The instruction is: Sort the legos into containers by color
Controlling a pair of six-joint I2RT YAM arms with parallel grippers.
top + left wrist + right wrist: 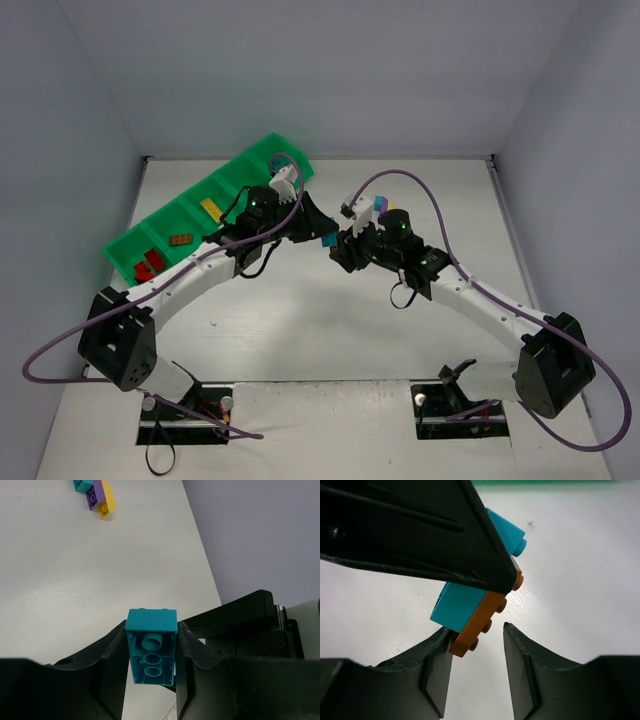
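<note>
The left pincer point(151, 642) is clamped on a teal brick point(151, 655). The brick is gripped by its long sides between the black fingers point(112, 670), with its hollow underside turned to the wrist camera, and is held clear of the worktop point(75, 580). In the right wrist view a brown brick point(487, 615) is seen stuck to the studded face of the teal one, with its own studs turned outward. The right pincer point(477, 632) is set around the lower end of this brown brick with its jaws partly apart. One finger point(437, 665) is at the brick's corner, though contact cannot be told, and a narrow gap is left between the studs and the other finger point(520, 655). From above, the two pincers are seen tip to tip over the middle of the worktop. Just beyond the right pincer, three loose bricks are found touching one another on the worktop: a loose teal brick point(81, 484), a purple brick point(94, 496) and a yellow brick point(107, 502). At the far left a green tray point(255, 160) is laid slantwise. Red bricks point(150, 265) are held in its nearest compartment, a second brown brick point(180, 240) in the next, and a second yellow brick point(210, 208) in the one beyond. The farther compartments are partly hidden by the left arm.
</note>
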